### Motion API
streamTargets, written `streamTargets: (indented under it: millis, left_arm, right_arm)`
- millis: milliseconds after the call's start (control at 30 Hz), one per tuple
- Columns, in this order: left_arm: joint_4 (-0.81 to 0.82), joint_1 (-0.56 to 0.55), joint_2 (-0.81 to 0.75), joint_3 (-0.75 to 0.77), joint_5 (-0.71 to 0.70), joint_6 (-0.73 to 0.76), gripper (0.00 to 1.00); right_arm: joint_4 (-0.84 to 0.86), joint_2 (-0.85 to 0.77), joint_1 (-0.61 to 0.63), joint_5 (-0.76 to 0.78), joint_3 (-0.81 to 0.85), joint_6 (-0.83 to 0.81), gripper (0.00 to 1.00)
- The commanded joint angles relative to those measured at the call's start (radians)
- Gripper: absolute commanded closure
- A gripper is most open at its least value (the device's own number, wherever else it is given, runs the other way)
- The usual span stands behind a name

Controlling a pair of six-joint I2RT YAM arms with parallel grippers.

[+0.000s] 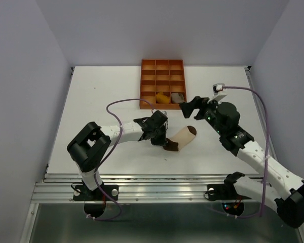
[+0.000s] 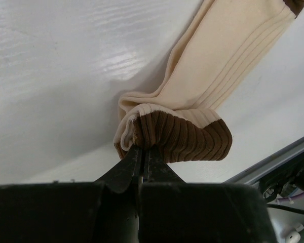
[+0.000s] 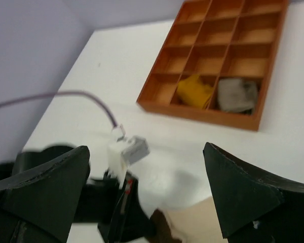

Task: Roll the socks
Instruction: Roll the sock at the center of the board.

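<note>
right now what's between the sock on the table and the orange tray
Bare table between sock and tray; only the open right gripper hovers over that gap, as the top view shows.

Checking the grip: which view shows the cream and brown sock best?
The left wrist view: the sock fills it, its brown cuff end pinched between the left fingers. The top view shows it small between the arms; the right wrist view, only a blurred corner.
</note>
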Motion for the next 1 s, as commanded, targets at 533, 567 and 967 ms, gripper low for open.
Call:
streamTargets:
  millis: [533,567,967]
  left_arm:
    - [-0.116,-0.002,-0.079,-0.049,0.146,0.104,1.0]
    - [-0.116,-0.001,-0.078,-0.05,0.151,0.107,1.0]
    - [-0.124,0.019,-0.073,-0.06,0.232,0.133,1.0]
  right_arm:
    - [-0.339,0.177,0.834,0.412,-0.141,-0.103,0.0]
    - [-0.345,0.202,0.834,0.429,-0.127,-0.114,0.0]
    - [-0.308,0.3,0.855,0.419,-0.055,-0.344,0.04]
